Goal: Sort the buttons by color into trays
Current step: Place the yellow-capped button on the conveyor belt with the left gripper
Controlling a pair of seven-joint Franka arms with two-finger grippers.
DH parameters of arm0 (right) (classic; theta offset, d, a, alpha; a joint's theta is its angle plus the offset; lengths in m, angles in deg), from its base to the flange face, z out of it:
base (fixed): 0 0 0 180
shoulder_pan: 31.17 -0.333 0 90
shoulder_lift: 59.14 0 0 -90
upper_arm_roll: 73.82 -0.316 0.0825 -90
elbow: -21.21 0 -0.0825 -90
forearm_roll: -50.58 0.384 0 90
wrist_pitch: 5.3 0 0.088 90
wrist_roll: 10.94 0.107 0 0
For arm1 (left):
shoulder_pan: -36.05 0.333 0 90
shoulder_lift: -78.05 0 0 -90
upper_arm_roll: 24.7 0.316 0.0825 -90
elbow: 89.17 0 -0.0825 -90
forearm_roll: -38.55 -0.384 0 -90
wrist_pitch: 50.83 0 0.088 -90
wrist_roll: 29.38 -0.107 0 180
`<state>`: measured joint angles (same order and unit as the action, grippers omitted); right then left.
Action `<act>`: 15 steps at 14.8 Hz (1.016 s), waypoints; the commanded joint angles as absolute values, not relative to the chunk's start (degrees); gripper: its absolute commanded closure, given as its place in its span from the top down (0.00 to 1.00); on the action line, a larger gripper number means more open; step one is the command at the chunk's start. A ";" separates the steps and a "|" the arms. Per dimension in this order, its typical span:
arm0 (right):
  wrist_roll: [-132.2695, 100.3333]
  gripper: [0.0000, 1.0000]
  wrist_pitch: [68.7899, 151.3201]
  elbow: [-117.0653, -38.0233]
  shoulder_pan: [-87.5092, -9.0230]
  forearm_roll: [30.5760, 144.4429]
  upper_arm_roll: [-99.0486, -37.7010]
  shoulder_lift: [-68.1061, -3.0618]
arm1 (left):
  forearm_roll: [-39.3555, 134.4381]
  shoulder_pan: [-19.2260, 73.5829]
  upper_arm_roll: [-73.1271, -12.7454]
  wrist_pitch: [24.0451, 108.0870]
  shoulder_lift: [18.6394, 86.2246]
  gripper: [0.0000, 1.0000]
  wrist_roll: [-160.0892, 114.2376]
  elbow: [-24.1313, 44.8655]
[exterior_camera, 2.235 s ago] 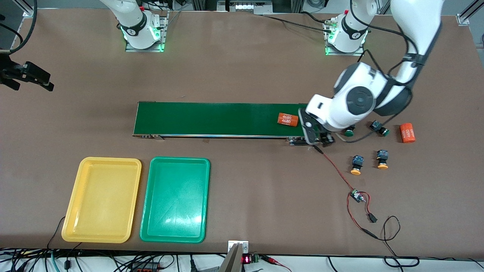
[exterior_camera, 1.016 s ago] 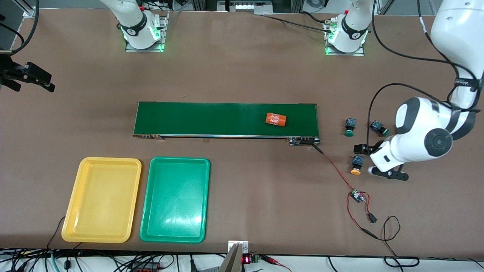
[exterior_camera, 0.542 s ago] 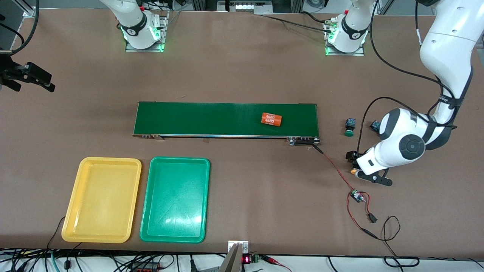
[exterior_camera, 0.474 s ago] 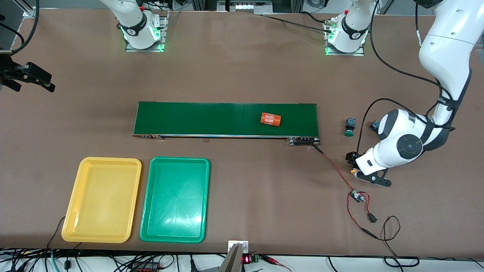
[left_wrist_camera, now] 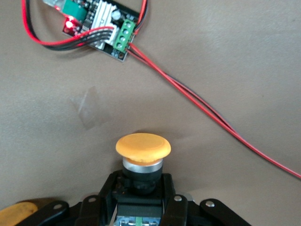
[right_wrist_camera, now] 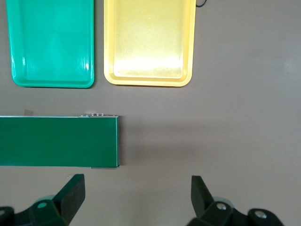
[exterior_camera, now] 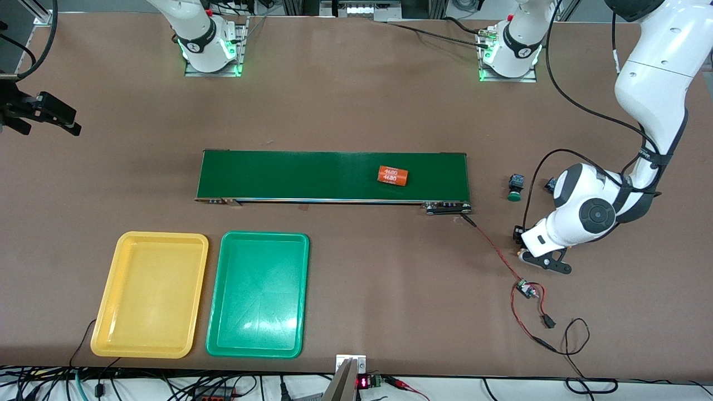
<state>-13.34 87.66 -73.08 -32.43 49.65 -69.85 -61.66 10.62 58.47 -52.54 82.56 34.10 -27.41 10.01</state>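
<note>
My left gripper point(exterior_camera: 527, 249) is down at the table at the left arm's end and shut on a yellow-orange button point(left_wrist_camera: 143, 146), its fingers point(left_wrist_camera: 175, 207) clamping the black body below the cap. Only a bit of that button's cap point(exterior_camera: 521, 254) shows in the front view. A second yellow-orange cap point(left_wrist_camera: 19, 210) lies close beside the gripper. A green button point(exterior_camera: 515, 188) stands farther from the front camera, and another button point(exterior_camera: 550, 182) peeks out from under the arm. The yellow tray point(exterior_camera: 150, 294) and green tray point(exterior_camera: 257, 294) lie side by side, both bare. My right gripper point(right_wrist_camera: 136, 193) waits open, high above the table.
A long dark-green conveyor belt point(exterior_camera: 312, 175) carries an orange cylinder point(exterior_camera: 392, 175). A small circuit board point(exterior_camera: 523, 288) with red and black wires point(exterior_camera: 493, 244) lies just nearer the front camera than my left gripper. The belt's end point(right_wrist_camera: 110, 141) and both trays show below the right gripper.
My left gripper slid onto the yellow-orange button and closed on it. The orange cylinder has travelled along the belt toward the right arm's end. The right arm has not moved.
</note>
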 commanded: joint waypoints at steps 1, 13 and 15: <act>-13.75 1.00 87.51 -73.44 -32.40 49.70 -69.96 -62.21 | 9.45 59.17 -55.62 81.63 37.35 0.32 -24.38 11.29; -13.75 1.00 87.51 -73.36 -32.40 49.70 -69.96 -62.04 | 12.62 58.90 -80.24 57.88 40.00 0.34 10.94 15.67; -13.75 1.00 87.51 -73.36 -32.40 49.70 -69.96 -62.04 | 12.71 58.55 -82.43 59.46 39.47 0.34 16.82 17.96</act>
